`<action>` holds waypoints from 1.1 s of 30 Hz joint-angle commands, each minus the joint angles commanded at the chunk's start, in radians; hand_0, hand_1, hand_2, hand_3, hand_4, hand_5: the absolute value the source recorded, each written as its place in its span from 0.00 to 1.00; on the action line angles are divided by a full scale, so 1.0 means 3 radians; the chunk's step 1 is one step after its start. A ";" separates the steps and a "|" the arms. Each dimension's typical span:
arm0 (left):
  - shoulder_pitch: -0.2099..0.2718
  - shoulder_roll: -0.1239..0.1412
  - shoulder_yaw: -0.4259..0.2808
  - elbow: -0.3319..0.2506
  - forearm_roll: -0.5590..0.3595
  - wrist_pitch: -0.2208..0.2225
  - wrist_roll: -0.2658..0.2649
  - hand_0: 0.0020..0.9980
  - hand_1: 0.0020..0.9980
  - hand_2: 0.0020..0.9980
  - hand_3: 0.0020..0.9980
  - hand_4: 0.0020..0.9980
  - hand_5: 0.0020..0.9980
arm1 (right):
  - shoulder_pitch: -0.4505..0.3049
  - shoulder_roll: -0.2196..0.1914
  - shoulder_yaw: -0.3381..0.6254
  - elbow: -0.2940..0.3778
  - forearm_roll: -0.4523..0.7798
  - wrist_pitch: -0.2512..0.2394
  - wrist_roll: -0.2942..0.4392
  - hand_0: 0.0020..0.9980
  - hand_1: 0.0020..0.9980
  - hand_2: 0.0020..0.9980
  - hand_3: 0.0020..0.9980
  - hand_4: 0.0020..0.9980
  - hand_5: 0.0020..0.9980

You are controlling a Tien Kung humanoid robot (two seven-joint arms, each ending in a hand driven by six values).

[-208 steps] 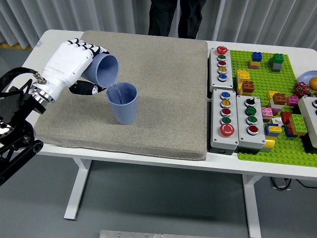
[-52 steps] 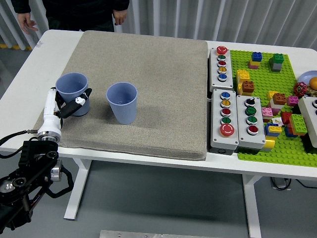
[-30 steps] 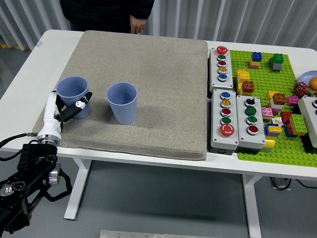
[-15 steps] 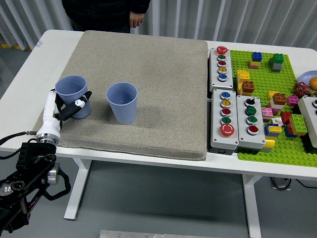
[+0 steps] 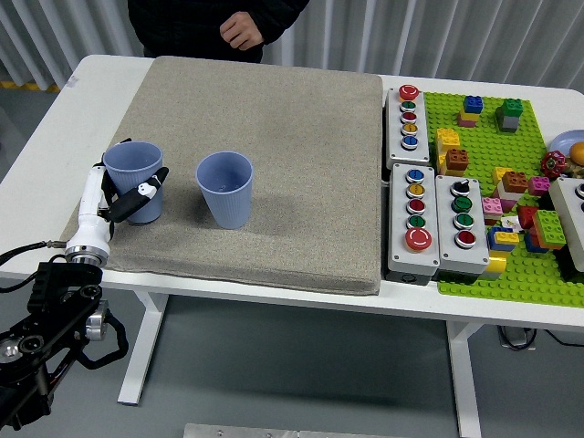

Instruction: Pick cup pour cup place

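- The left hand (image 5: 123,203) sits at the left edge of the grey mat (image 5: 301,155), its fingers wrapped around the lower part of a blue-grey cup (image 5: 133,179); it reads as a grasp not yet let go, though how firmly it grips cannot be told.
- That held cup stands upright on the mat, mouth up, base on the fabric near the mat's left border.
- A second blue-grey cup (image 5: 225,188) stands upright just to its right, apart from it and untouched by the hand.
- Neither cup is tilted, so no pouring is under way; whether the second cup holds liquid is too hard to tell from this angle.
- Judged from this layout, the pick and pour look finished and the cup is set down; what seems left is opening the fingers and drawing the hand clear.
- The right arm is not in view.
- A person stands at the far side of the white counter (image 5: 100,82), one hand (image 5: 241,31) loosely curled above its edge, touching nothing.
- Button boxes (image 5: 427,219) and a green brick baseplate (image 5: 511,182) lie well to the right, uninvolved.
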 joint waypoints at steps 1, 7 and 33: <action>0.0000 0.0000 -0.0003 -0.0002 -0.0005 0.0001 -0.0003 0.70 0.69 0.82 0.90 0.89 0.31 | 0.0001 0.0000 0.0001 0.0000 0.0000 0.0000 0.0001 0.72 0.68 0.72 0.69 0.31 0.33; 0.0000 0.0000 -0.0014 -0.0008 -0.0008 -0.0003 -0.0012 0.70 0.69 0.82 0.90 0.89 0.31 | 0.0007 0.0001 0.0000 0.0000 0.0006 -0.0003 0.0001 0.72 0.68 0.72 0.69 0.31 0.33; 0.0158 0.0030 -0.0120 -0.0150 0.0193 -0.0071 0.0028 0.72 0.72 0.86 0.94 0.92 0.34 | -0.0009 0.0001 0.0002 0.0000 -0.0013 -0.0003 -0.0004 0.72 0.68 0.72 0.69 0.31 0.33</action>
